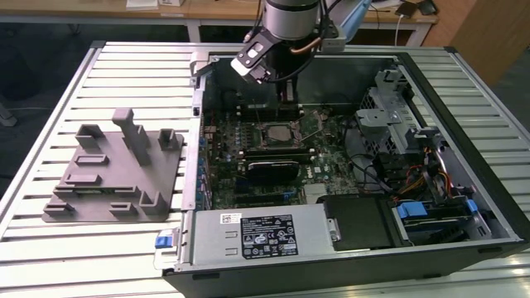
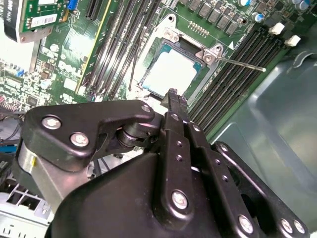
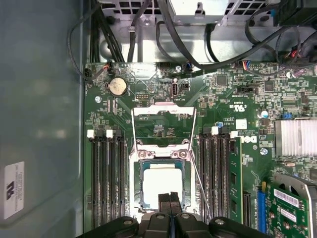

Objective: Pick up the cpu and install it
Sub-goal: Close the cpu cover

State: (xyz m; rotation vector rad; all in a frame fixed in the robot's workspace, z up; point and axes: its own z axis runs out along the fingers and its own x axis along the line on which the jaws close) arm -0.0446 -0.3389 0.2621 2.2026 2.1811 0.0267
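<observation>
The cpu [image 3: 161, 179], a shiny silver square, lies flat in the black motherboard socket [image 3: 137, 186] inside the open computer case; it also shows in the second wrist view [image 2: 171, 72] and the exterior view [image 1: 273, 135]. The socket's metal load frame [image 3: 163, 118] stands flipped open, and its thin lever [image 3: 198, 183] is raised beside it. My gripper [image 3: 170, 199] hangs just above the cpu's near edge, black fingers pressed together, shut, with nothing seen between them. In the second wrist view the gripper [image 2: 173, 94] points down at the socket's edge. In the exterior view the gripper [image 1: 287, 93] reaches into the case from the back.
A grey fixture plate [image 1: 116, 174] with upright posts sits on the slatted table at the exterior view's left. Memory slots [image 3: 106, 178] flank the socket. Cables [image 3: 198, 54], a drive cage [image 1: 398, 118] and the power supply [image 1: 257, 233] crowd the case.
</observation>
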